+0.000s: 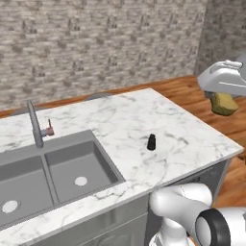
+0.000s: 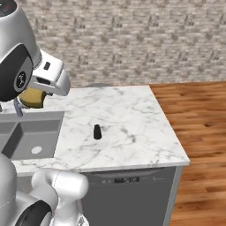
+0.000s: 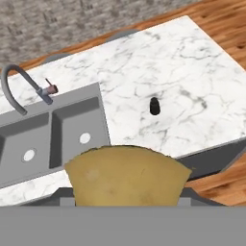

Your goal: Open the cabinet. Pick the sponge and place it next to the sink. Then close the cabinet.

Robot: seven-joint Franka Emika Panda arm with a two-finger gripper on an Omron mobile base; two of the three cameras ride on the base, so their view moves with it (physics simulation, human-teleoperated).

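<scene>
Currently the gripper (image 1: 222, 98) carries the sponge (image 1: 224, 104) clamped between its jaws, high above the counter (image 1: 144, 120); the next move calls for lowering it onto the marble beside the sink (image 1: 53, 178) below.

The arm rises from the base near the front of the scene, its white elbow link and dark joint bulking in the foreground. The forearm reaches up and across, wrist bent so the hand tilts downward. The gripper (image 1: 224, 103) hangs high in the air, off the right side in the left base view, and its jaws are clamped on the sponge (image 1: 224, 104). In the hand view the sponge (image 3: 126, 176) sits right at the fingertips.
</scene>
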